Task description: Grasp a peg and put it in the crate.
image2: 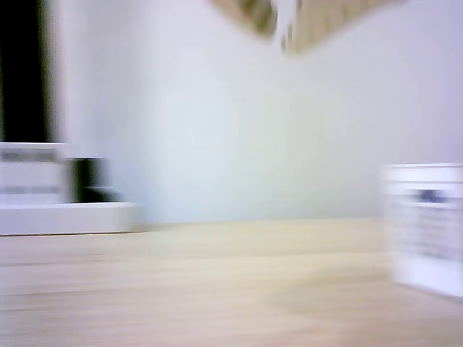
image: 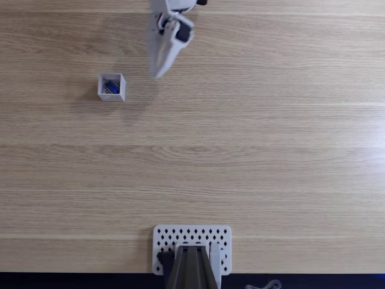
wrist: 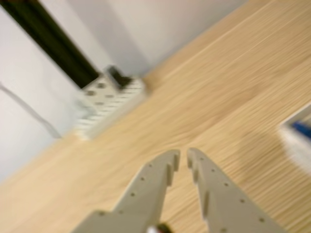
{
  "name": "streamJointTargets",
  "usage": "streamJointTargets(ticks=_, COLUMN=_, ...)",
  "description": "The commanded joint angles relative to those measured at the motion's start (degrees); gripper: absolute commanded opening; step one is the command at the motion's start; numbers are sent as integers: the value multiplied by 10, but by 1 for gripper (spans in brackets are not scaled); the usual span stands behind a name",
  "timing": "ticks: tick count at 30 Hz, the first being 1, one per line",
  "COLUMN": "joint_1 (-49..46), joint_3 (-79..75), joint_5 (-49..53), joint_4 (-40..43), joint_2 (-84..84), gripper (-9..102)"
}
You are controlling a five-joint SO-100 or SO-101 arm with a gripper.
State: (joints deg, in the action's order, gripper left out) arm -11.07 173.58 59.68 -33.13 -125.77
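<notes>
A pale wooden table [image: 252,156] runs under me, with a white wall behind. The peg [image: 111,88] already lies inside the crate [image: 112,87], which stands on the table well to the left of my gripper [image: 157,72] in the fixed view. My gripper [wrist: 183,156] is nearly closed and holds nothing — only a thin gap shows between the tips. The risk I see: a careless swing leftward could clip the light crate [wrist: 299,138] and tip the peg out.
</notes>
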Motion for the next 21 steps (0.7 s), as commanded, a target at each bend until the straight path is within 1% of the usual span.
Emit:
streamJointTargets(ticks=1, joint_1=71, joint_3=13, joint_5=-166, joint_4=103, joint_2=-201, gripper=-1)
streamJointTargets(ticks=6, joint_1=111, joint_3=4, joint_5=-370, joint_4=286, joint_2=-323, gripper=-1)
streamJointTargets(ticks=10, joint_1=137, joint_3=4, joint_5=-477, joint_4=418, joint_2=-402, gripper=-1)
streamJointTargets(ticks=14, joint_1=155, joint_3=13, joint_5=-547, joint_4=531, joint_2=-490, gripper=-1)
streamJointTargets(ticks=21, joint_1=127, joint_3=15, joint_5=-591, joint_4=702, joint_2=-619, gripper=-1)
